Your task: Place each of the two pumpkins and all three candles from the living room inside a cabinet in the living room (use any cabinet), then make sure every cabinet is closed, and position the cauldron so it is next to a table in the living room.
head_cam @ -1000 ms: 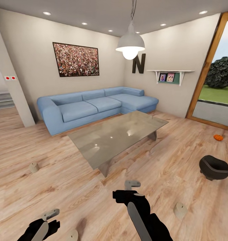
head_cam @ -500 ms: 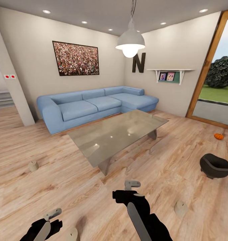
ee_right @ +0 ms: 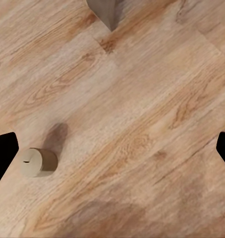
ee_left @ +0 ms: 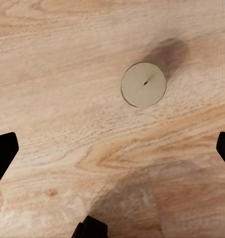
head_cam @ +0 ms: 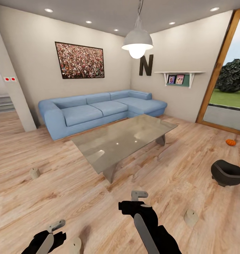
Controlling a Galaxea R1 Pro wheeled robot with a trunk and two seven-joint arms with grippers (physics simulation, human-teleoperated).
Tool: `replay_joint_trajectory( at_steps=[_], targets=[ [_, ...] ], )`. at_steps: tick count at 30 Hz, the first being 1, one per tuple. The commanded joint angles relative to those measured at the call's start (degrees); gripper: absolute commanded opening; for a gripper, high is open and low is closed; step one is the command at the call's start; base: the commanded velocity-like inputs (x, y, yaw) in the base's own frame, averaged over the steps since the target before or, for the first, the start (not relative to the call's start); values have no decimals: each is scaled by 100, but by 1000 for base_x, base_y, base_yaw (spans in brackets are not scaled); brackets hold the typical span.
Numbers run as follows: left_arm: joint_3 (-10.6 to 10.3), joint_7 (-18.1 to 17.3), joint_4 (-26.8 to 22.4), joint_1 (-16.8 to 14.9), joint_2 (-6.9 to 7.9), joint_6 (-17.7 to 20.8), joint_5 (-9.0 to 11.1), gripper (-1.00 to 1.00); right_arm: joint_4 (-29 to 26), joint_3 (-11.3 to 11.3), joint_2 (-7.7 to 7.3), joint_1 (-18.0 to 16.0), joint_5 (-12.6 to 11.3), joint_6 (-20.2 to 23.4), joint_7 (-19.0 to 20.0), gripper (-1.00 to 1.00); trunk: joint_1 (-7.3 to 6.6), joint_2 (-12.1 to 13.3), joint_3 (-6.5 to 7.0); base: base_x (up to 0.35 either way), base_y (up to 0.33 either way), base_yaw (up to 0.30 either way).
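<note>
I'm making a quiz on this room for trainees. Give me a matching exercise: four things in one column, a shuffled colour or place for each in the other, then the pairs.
Things:
1. pumpkin
2. cauldron
3. sofa
4. candle

Descriptions:
A. blue, along the back wall
B. black, on the floor right of the glass table
C. orange, on the floor near the glass door
D. beige, on the floor left of the glass table

Pairs: 1-C, 2-B, 3-A, 4-D
</note>
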Motion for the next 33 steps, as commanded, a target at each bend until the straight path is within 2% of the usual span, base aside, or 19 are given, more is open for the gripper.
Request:
replay_joint_trajectory(
  at_steps=[1,33],
  targets=[
    [-3,-1,-2,0,-1,0,-1,100,-1,0,-1,0,1,3,-2,100,23,-42,-18,0,0,0],
    [-46,1,-10,1,-44,17,-1,100,6,-17,-2,-1,-24,29,-15,100,725,-1325,-593,0,0,0]
  ],
)
